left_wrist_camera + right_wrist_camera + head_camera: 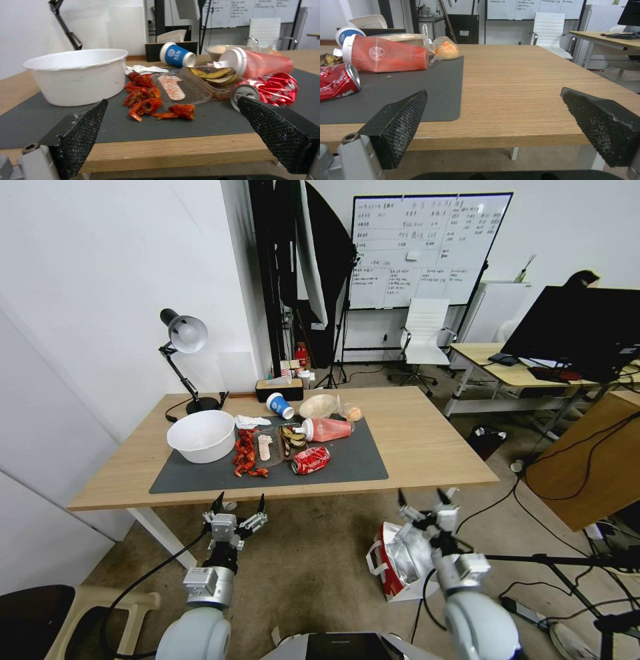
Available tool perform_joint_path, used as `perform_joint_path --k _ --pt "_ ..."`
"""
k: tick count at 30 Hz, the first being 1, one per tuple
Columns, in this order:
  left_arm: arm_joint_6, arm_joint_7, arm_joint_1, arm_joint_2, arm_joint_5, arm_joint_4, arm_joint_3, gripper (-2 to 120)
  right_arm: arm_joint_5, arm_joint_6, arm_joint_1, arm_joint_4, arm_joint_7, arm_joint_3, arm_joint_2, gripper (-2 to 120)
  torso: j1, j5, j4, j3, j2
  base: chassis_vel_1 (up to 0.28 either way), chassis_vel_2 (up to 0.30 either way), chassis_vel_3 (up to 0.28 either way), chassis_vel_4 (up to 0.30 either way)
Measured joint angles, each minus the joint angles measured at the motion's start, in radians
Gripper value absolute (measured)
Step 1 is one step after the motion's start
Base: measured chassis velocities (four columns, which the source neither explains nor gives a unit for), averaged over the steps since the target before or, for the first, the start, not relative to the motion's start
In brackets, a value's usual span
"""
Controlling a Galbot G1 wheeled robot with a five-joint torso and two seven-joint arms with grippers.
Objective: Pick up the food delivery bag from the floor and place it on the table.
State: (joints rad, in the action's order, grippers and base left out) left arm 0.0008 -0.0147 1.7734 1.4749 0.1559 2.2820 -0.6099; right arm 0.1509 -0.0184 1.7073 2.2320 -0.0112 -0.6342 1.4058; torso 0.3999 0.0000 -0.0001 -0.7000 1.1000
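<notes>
We judge the task not yet begun: the food delivery bag [400, 563] stands on the floor [313, 567] just off the near edge of the table [427, 440], foil lining exposed, contents indiscernible; the right gripper [424, 499] hovers above it, jaws spread and empty; the left gripper [238, 504] waits before that edge, likewise open; on the table, the white bowl [201, 435] appears empty.

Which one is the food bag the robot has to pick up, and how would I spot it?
Look under the near edge of the table, on the floor to the right. The food delivery bag stands there, below the right gripper. It's the boxy white bag with red edges and crinkly silver foil inside.
</notes>
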Motion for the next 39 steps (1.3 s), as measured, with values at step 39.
perform_joint_path --k 39 --pt "-0.046 -0.026 -0.072 -0.081 0.467 -0.08 -0.191 100 0.055 0.075 -0.017 -0.017 0.165 -0.027 -0.014 100 -0.019 0.0 0.0002 0.024 -0.044 0.0 0.0 0.0 0.0"
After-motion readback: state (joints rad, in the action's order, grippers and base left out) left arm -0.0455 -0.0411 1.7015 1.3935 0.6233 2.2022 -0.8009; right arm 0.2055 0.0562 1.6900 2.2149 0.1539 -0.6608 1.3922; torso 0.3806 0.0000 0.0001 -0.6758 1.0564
